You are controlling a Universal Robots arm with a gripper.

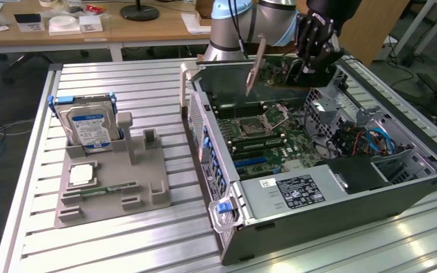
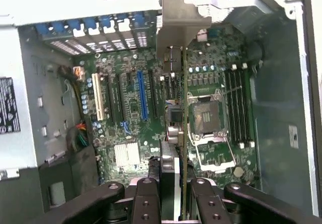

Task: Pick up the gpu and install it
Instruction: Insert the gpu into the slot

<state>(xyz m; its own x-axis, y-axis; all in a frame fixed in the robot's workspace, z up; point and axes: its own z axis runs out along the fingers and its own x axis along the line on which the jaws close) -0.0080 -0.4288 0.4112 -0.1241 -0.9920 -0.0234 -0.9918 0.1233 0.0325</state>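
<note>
On the worktop, the open computer case lay across the exterior view's right half. Above its motherboard, at upper centre-right, the gpu hung clamped in the end effector. Seating it well would likely need the card square over the blue slot, with the bracket toward the rear openings.

The exterior view stands high and well back, looking down at a slant over the ribbed aluminium desk. The open grey metal computer case lies on the exterior view's right. The wrist view sits just behind the black claw, facing straight into that case from close by. Both views share the green motherboard, the case walls, the claw and the gpu it clamps, a thin green card with a silver bracket.
</note>
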